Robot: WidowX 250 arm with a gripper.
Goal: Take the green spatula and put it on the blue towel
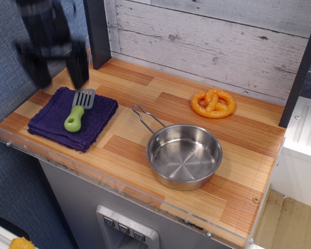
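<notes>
Green against dark navy, the green spatula (76,115) lies flat on the blue towel (52,120) at the left of the frame. Its lime handle points toward the lower left, and its grey slotted blade rests near the towel's upper edge. The whole tool appears to sit within the cloth, with no part hanging off onto the wood.

Above it, in the upper left, the hand (56,70) is a dark blur. Two fingers hang down with a wide gap between them, so it reads as spread, and nothing sits between them. It is clear of the spatula and apart from the towel.

Judging from how things lie, the task looks done: the spatula is on the towel and released. What may be left is only for the arm to draw clear.

As for containers, the steel pan (184,155) sits at the centre right of the wooden tabletop (145,88), its wire handle reaching toward the upper left. Its bowl is empty, showing only bare shiny metal. An orange toy pretzel (213,103) lies on the wood in the upper right, outside the pan and well apart from the towel.
</notes>
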